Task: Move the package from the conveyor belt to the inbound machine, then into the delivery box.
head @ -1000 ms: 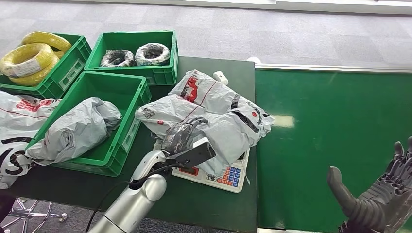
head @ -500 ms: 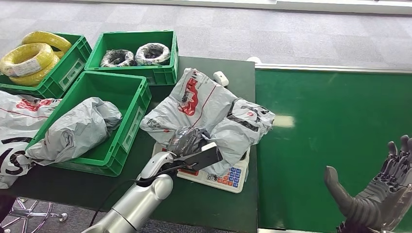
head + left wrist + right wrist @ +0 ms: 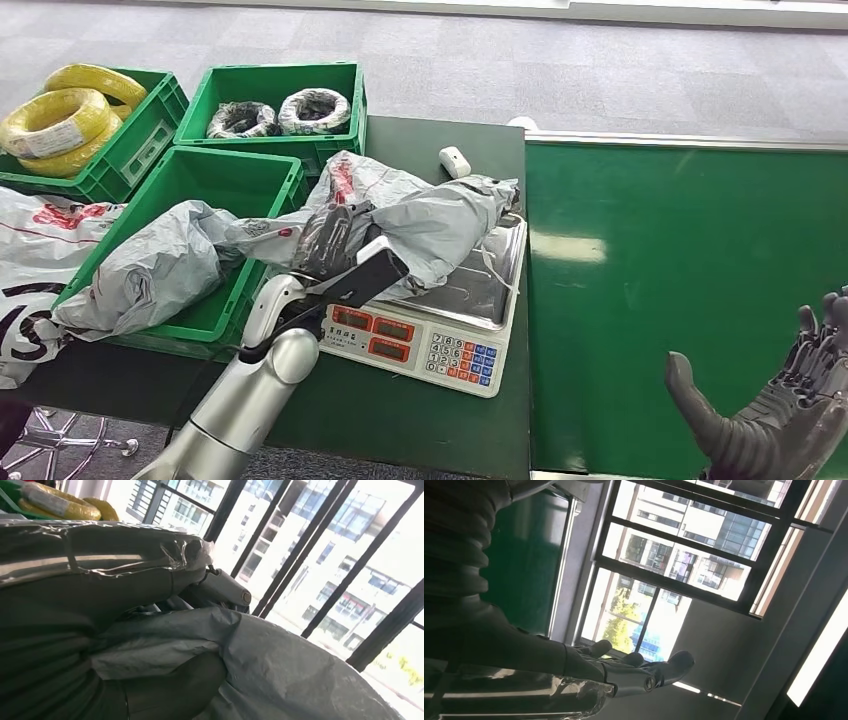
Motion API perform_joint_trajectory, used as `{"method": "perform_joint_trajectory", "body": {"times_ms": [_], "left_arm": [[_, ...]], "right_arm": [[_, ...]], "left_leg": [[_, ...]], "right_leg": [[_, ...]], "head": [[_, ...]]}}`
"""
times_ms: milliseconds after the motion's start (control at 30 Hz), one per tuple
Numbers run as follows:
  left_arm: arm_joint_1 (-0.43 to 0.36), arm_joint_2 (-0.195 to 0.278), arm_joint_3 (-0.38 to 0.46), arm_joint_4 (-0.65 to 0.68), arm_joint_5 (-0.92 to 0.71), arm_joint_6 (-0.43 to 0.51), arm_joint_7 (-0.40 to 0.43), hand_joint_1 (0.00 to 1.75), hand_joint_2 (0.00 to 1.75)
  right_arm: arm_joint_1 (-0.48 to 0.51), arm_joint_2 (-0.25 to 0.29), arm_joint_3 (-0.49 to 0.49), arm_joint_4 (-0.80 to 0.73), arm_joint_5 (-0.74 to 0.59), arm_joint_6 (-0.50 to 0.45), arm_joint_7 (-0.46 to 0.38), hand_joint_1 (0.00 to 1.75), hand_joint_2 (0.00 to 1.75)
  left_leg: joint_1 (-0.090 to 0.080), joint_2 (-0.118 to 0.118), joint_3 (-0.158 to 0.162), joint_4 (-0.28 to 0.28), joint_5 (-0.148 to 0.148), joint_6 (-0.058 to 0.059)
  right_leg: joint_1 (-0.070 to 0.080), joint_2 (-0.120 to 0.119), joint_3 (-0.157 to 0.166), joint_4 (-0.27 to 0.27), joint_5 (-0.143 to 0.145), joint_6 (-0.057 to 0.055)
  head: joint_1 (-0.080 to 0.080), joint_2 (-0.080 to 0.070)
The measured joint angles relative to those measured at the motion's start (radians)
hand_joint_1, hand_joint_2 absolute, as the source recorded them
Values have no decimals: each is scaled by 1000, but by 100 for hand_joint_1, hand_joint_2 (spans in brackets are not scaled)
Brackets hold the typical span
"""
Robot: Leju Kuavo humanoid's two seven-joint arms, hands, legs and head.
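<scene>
Left hand [image 3: 335,240] gripping grey poly-mailer package [image 3: 420,225], holding it lifted off weighing scale [image 3: 470,300], one end trailing toward near green crate [image 3: 215,315]. Package hanging half over scale pan, half over crate rim. Right hand [image 3: 790,415] idling over green conveyor belt [image 3: 690,280], fingers spread, holding nothing. Step judged: scale-to-delivery-box transfer. Next move calling for carrying package fully over crate beside bagged parcel [image 3: 150,270], then releasing.

grey tiled floor [image 3: 560,70]; tall dark-framed windows [image 3: 684,565], daylight outside.

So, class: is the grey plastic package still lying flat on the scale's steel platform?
No: the left hand holds the grey plastic package lifted above the platform.
</scene>
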Motion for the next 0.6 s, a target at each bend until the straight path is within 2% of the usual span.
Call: {"method": "perform_joint_trajectory", "body": {"times_ms": [133, 333, 433, 600], "left_arm": [[9, 34, 57, -182, -15, 55, 15, 175, 175], [30, 89, 172, -410, -172, 127, 51, 175, 175], [46, 104, 228, -462, -295, 140, 85, 175, 175], [86, 128, 336, -481, -596, 150, 185, 175, 175]], "right_arm": [[32, 14, -12, -5, 15, -5, -3, 0, 175], [64, 34, -31, -15, 25, 6, -1, 0, 175], [63, 43, -36, -15, 34, 22, 11, 0, 175], [54, 64, -38, -15, 60, 59, 38, 0, 175]], "left_leg": [[0, 0, 0, 0, 0, 0], [0, 0, 0, -1, 0, 0], [0, 0, 0, -1, 0, 0], [0, 1, 1, -1, 0, 0]], "right_leg": [[0, 0, 0, 0, 0, 0], [0, 0, 0, 0, 0, 0], [0, 0, 0, 0, 0, 0], [0, 0, 1, 0, 0, 0]], "head": [[0, 0], [0, 0], [0, 0], [0, 0]]}}
